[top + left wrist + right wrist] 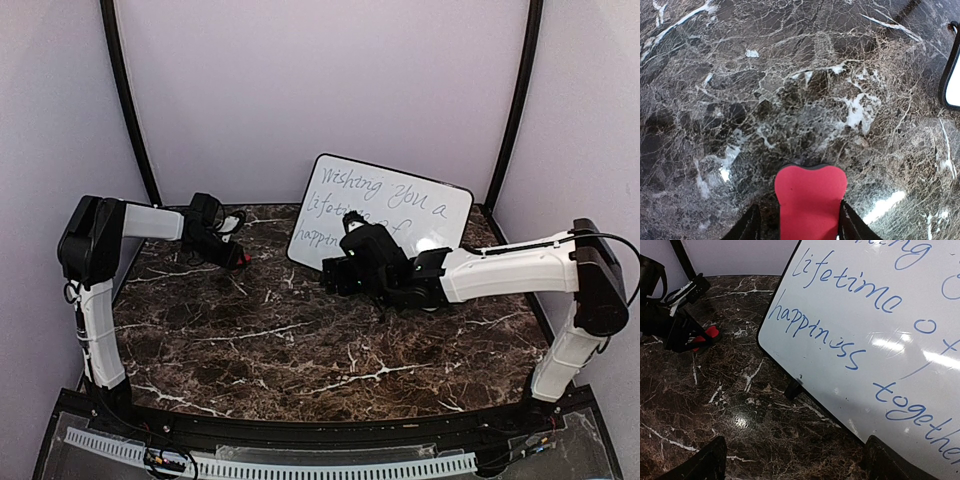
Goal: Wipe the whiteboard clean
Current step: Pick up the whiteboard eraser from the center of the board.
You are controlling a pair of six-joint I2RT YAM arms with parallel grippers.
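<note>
Red eraser block (810, 200) between the closing fingers of the left claw (232, 250), low over the dark marble table (300, 350), off to the left of the whiteboard (385, 215). Whiteboard up on its edge at the back of the table, a bit right of the middle, leaning backward on a small black foot (792, 389), full of blue words (840, 285) from top to bottom. Right claw (340, 270) close in front of the lower left part of the whiteboard, fingers wide apart, nothing between them. Probably the step now: grip the eraser, bring it across to the whiteboard and start to rub. Make the squeeze on the eraser firm, to stop any slip. Lift a little first, to avoid a drag on the stone. Come at the near left corner, turn the flat face of the eraser toward the writing, and touch softly. Push gently, never hard: most likely easy to tip or slide, a leaning whiteboard on one little foot. Maybe hold its edge with the right claw, to keep things steady. Rub in long rows, side to side, from the top row down. Watch for a bump between the two arms, both so near the same spot. Look for faint blue marks and go over those again.
</note>
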